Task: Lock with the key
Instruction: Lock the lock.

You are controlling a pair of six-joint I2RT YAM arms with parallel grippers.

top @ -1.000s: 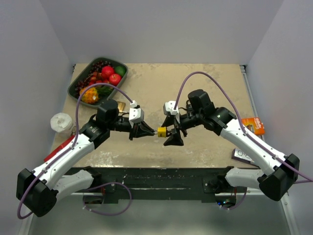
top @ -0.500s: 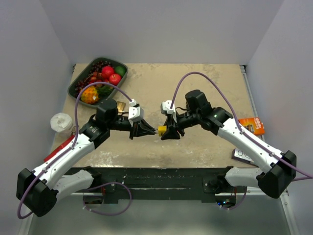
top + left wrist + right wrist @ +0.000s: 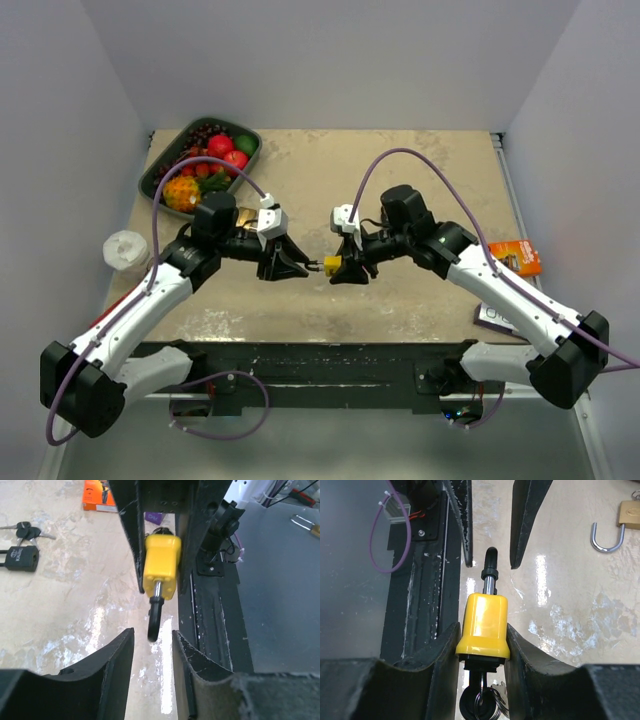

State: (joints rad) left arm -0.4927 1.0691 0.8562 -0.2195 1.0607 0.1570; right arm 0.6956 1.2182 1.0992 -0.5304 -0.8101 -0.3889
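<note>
Pinched the yellow padlock point(image 3: 485, 622) by its sides in the right gripper point(image 3: 482, 632), aloft over the middle of the worktop point(image 3: 420, 170), toward the near edge, keys point(image 3: 481, 701) dangling behind. Flanked its shackle point(image 3: 154, 620) with the left gripper point(image 3: 152, 637), spread and not touching, likely poised to press it shut.

Yellow padlock point(image 3: 486, 625), blk shackle point(image 3: 491, 560), midair, horiz.

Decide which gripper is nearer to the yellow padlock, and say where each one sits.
Right. The right gripper is shut on the yellow padlock, gripping its body. The left gripper is open opposite it, straddling the tip of the shackle, clear of the body.
</note>
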